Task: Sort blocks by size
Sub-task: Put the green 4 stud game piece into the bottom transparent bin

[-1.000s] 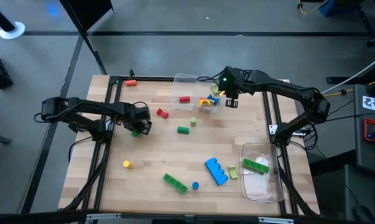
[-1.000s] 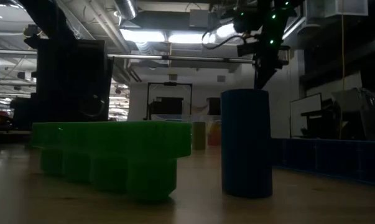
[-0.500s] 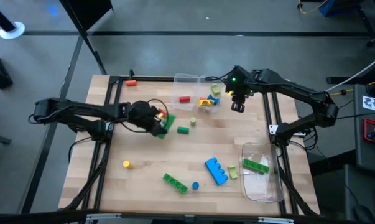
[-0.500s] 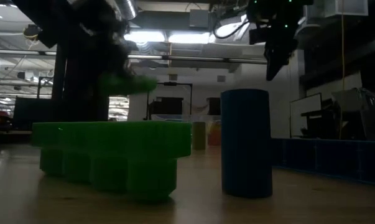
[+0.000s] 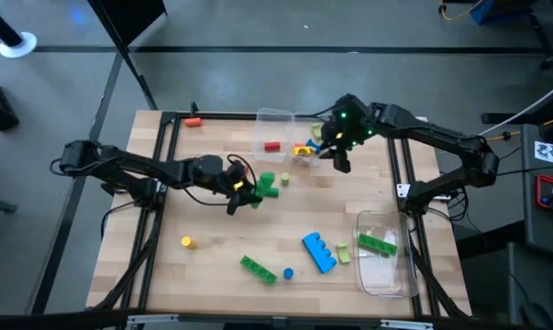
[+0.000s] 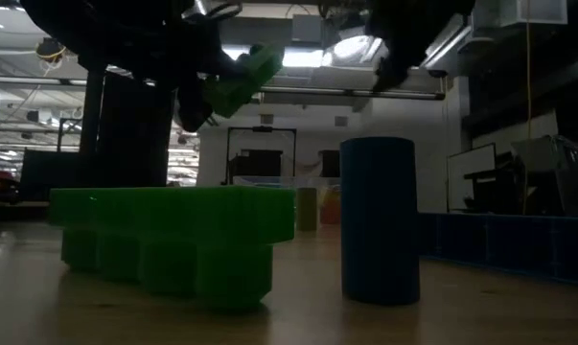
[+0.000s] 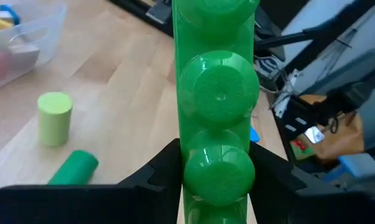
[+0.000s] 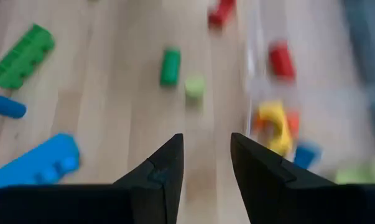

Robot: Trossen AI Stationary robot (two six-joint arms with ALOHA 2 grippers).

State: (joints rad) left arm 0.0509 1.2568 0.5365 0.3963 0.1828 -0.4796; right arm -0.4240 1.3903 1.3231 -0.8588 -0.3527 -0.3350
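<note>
My left gripper (image 5: 242, 191) is shut on a green studded brick (image 7: 215, 93) and holds it above the middle of the table; the low view shows that brick (image 6: 236, 81) high in the air. My right gripper (image 5: 338, 162) hangs open and empty beside the far clear container (image 5: 274, 117), which holds red, yellow and blue blocks. Loose blocks lie on the wood: a lime cylinder (image 5: 283, 180), a blue brick (image 5: 319, 252), a green brick (image 5: 256, 267), a blue cylinder (image 5: 288, 272) and a yellow cylinder (image 5: 186, 241). My left gripper pinches the green brick by its two long sides at one end (image 7: 215, 180), between its two fingers. The fingers reach nearly level from the table's left and lie along the brick. The brick sticks out past the fingertips, studs showing, tilted a little upward and clear of the table.
A second clear container (image 5: 395, 275) lies at the near right with a green brick (image 5: 379, 243) in it, and a lime block (image 5: 343, 255) lies beside it. A red block (image 5: 193, 121) sits at the far left corner. Bare wood lies at the near left.
My left gripper has carried the green brick up and toward the table's right, from the left side to the middle. It has tipped from pointing down to nearly level and has rolled. My right gripper has risen a little by the far container and turned.
</note>
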